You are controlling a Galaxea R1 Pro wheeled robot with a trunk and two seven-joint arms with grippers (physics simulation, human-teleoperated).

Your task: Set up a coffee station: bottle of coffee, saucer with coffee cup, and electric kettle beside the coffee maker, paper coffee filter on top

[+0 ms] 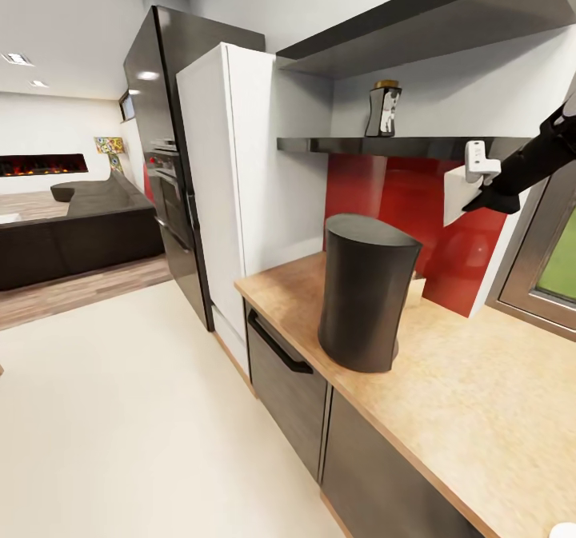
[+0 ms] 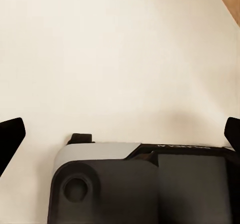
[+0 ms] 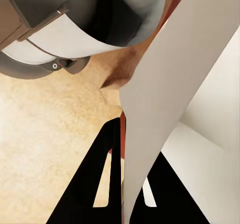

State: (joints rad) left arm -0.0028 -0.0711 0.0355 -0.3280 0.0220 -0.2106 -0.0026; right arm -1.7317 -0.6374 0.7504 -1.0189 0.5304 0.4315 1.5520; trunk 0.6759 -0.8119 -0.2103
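The light beige wood-look surface (image 1: 480, 394) is running from the white cabinet side toward the near right corner, sitting above dark grey cabinet fronts. The coffee maker (image 1: 366, 292) is standing upright on it near its left end, close to the front edge, with a small tan object peeking out just behind it. Higher up, the kitchen shelf (image 1: 360, 145) is running along the red back panel and carrying the bottle of coffee (image 1: 385, 109), which is standing upright on it

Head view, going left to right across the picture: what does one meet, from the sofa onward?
Sofa → black oven tower → white cabinet → coffee maker → bottle of coffee on the kitchen shelf → paper coffee filter held in the right tool → window.
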